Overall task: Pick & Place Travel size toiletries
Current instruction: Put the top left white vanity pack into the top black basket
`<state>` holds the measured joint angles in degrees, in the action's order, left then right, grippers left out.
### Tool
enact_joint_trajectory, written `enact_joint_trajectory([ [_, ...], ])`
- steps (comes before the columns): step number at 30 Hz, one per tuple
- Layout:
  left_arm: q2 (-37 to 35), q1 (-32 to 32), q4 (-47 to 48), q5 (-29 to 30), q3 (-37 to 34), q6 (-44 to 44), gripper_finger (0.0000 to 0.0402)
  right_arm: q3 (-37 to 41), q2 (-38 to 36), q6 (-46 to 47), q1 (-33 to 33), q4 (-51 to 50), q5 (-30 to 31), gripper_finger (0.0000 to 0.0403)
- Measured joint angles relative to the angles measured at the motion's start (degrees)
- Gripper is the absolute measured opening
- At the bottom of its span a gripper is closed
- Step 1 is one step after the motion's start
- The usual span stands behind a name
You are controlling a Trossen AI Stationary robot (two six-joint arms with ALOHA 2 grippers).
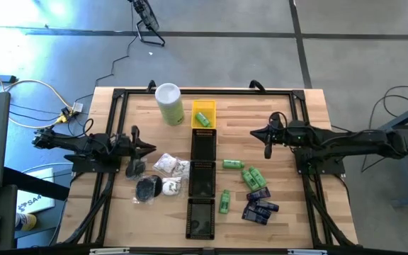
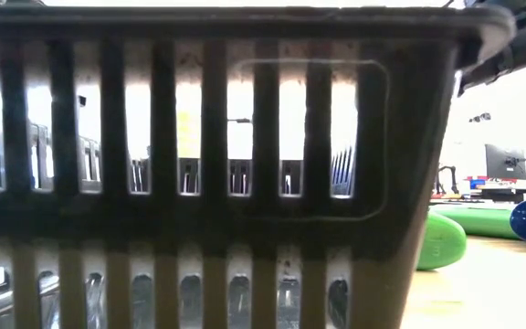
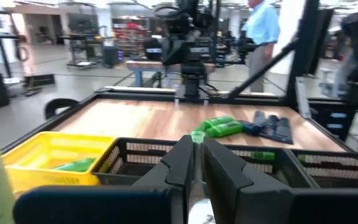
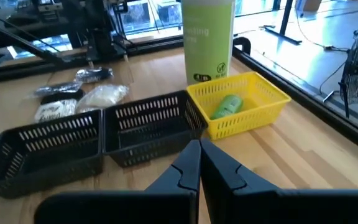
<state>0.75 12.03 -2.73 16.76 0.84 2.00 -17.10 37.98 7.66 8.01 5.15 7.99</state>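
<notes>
A: Which step is this?

B: Between picks, I judge. One green bottle (image 1: 203, 119) already lies in the yellow tray (image 1: 204, 107) at the far end of the tray row, beside the pale-green canister (image 1: 169, 103). The three black trays (image 1: 202, 145) look empty, as far as I can tell.

A: And the tools?

B: The left tool (image 1: 149, 148) hovers over the left side of the counter (image 1: 289, 227), just above the wrapped white pieces (image 1: 171, 166) and black pucks (image 1: 147, 188); its fingers are nearly pressed together, holding nothing. The right tool (image 1: 268, 150) has its fingers pressed together too, empty, left of its base.

A: What next?

B: Probably the right tool spreads and drops onto the nearest green bottle (image 1: 232, 164). Its long axis runs left to right, so the fingers should straddle it across the short way.

A: The others?

B: Further green bottles (image 1: 252, 177) lie slanted, one (image 1: 224, 201) pointing near to far. The dark blue packets (image 1: 259, 208) sit clustered nearer, right of the trays.
</notes>
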Motion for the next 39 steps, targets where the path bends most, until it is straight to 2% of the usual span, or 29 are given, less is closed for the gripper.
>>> enact_joint_trajectory([
  [7,2.03,0.0,1.07,1.19,1.44,1.18,0.0033,0.0,1.5,-0.08,-0.01,2.3,2.44,0.0002],
  [11,5.71,0.0,1.25,1.63,3.41,1.3,0.0033,0.0,1.79,-0.15,0.0,2.69,4.54,0.0002],
  [27,20.46,0.0,1.81,1.8,9.33,8.19,0.0033,0.0,1.84,0.24,0.0,3.32,4.52,0.0003],
  [34,28.0,0.0,10.23,1.55,15.48,14.72,0.0033,0.0,1.82,0.2,0.0,3.32,4.52,0.0003],
  [39,33.61,0.0,12.63,-0.32,18.81,14.99,0.0033,0.0,1.82,0.2,-0.01,3.3,4.52,0.0003],
])
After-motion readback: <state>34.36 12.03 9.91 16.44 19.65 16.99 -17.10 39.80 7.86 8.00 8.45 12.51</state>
